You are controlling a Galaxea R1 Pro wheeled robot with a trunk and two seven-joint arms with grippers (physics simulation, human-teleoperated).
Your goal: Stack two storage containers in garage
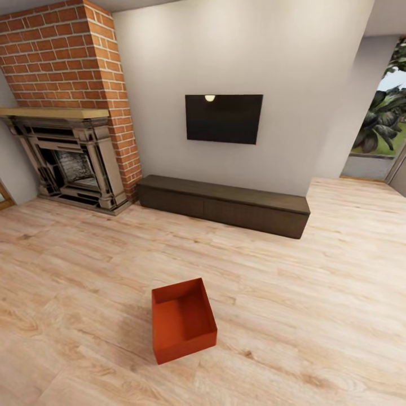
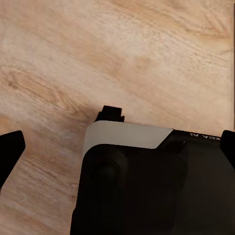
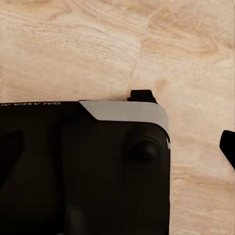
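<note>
1 red-orange storage container [image 1: 183, 320] is sitting open-top on the light wood plank floor [image 1: 316, 316] of the living room, toward 6 o'clock in the head view and turned a little askew. Its inside is showing bare. A brick fireplace [image 1: 73, 163] is standing at 10 o'clock, a dark low cabinet [image 1: 225, 204] is running along the wall near centre, and a black wall screen [image 1: 224, 118] is hanging above it at 12 o'clock. In the left wrist view, the left gripper [image 2: 117, 147] is hanging over the planks and the robot's dark base [image 2: 147, 191], its fingertips standing wide apart and holding nothing. In the right wrist view, the right gripper's 1 visible fingertip [image 3: 227, 149] is not telling whether it is spread or closed.
</note>
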